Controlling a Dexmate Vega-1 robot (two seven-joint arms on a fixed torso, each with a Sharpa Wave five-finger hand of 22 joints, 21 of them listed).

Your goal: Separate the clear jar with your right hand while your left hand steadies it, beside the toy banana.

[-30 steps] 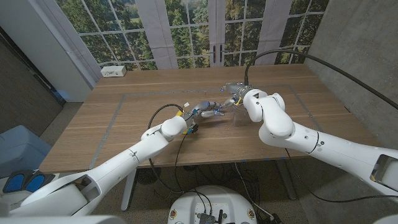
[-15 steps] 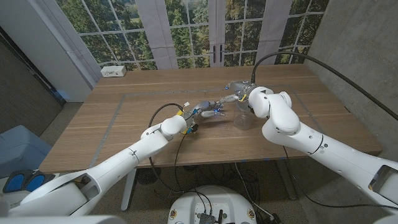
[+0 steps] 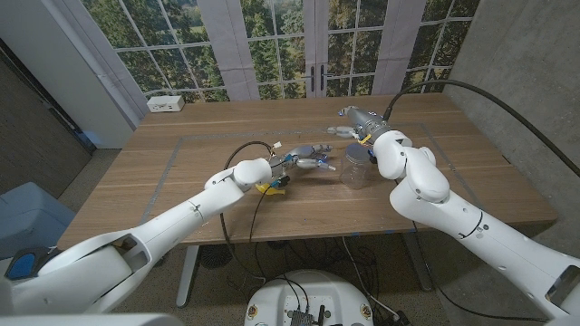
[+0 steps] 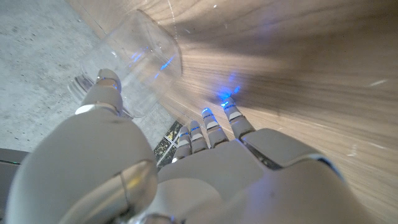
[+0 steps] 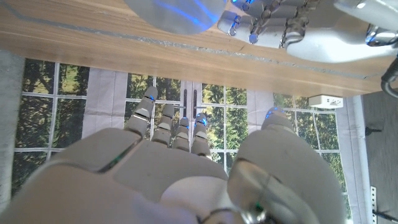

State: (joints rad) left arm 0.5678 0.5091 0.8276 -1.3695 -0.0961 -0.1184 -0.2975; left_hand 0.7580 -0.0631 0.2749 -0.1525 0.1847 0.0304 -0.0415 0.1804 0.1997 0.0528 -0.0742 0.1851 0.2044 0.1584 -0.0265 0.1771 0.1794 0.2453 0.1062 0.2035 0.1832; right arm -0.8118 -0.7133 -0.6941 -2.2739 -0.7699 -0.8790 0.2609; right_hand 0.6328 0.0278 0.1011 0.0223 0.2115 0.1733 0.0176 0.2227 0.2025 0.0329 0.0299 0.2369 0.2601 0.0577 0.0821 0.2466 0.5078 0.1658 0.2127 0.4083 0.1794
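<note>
The clear jar [image 3: 355, 167] stands upright on the wooden table [image 3: 181, 195], right of centre. My left hand [image 3: 308, 158] reaches in from its left, fingers spread. In the left wrist view the thumb [image 4: 107, 82] is close against the jar [image 4: 134, 56], while the other fingers [image 4: 214, 124] point past it and hold nothing. My right hand [image 3: 361, 123] hovers above and behind the jar with its fingers stretched out and nothing in them; its wrist view shows the jar [image 5: 177, 12] and my left hand [image 5: 298, 28]. The yellow toy banana [image 3: 269, 186] lies under my left wrist.
A small white box [image 3: 166, 103] sits at the table's far left corner. A grey taped line [image 3: 172, 167] outlines the work area. A black cable [image 3: 237, 156] loops over my left wrist. Windows stand behind the table.
My right hand has lifted off the jar and drawn back towards the far side, and its arm has swung right, uncovering the jar. My left hand edged slightly towards the jar.
</note>
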